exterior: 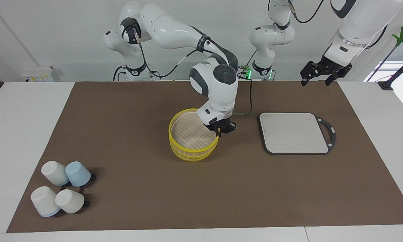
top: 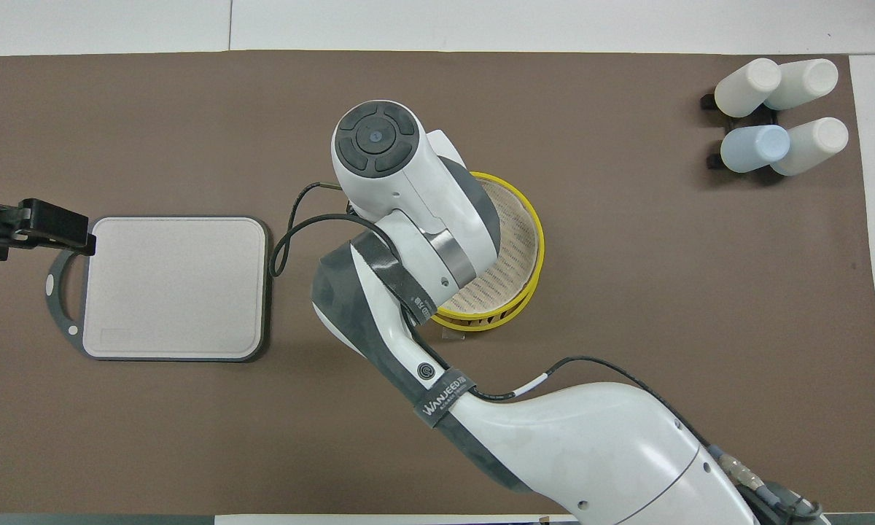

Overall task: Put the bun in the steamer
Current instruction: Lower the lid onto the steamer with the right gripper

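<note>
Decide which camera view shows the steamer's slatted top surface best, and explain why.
The facing view: the steamer shows its slats and both yellow tiers, with only the right hand at its rim. In the overhead view the right arm covers about half of it.

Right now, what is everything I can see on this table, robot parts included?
Steamer: one, yellow rim, two stacked tiers with beige slats, middle of the mat.
Board: one, grey with a dark frame and handle, beside the steamer toward the left arm's end.
Cups: four upturned, three white and one pale blue, clustered at the right arm's end, farther from the robots than the steamer.
Mat: one, brown, covering most of the white table.
Bun: none visible on the mat or the slats; it may be hidden by the arm.
Right gripper: one, black, at the steamer's rim on the board's side.
Left gripper: one, black, raised over the mat's edge near the board; this arm waits.
</note>
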Robot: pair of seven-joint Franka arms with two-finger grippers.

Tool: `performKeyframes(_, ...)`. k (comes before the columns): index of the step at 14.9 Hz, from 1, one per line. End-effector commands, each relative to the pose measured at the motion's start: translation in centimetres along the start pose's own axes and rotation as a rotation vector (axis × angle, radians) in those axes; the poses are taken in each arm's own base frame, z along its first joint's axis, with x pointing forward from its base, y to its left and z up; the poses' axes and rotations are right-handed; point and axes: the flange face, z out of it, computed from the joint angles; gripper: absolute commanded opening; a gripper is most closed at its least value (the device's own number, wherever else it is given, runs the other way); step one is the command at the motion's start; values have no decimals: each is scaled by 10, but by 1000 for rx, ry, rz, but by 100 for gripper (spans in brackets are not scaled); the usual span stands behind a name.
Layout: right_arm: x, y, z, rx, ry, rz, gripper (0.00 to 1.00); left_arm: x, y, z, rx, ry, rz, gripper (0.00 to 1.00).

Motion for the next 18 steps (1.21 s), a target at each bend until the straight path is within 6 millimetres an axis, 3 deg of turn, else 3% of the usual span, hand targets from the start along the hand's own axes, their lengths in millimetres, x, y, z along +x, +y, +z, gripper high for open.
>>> performKeyframes(1, -3, 13, -6, 1, -22, 23, 0, -7, -3, -1, -8, 13, 6, 100)
performKeyframes(18, -16, 19, 10, 4, -19, 20, 0, -7, -3, -1, -8, 13, 6, 100)
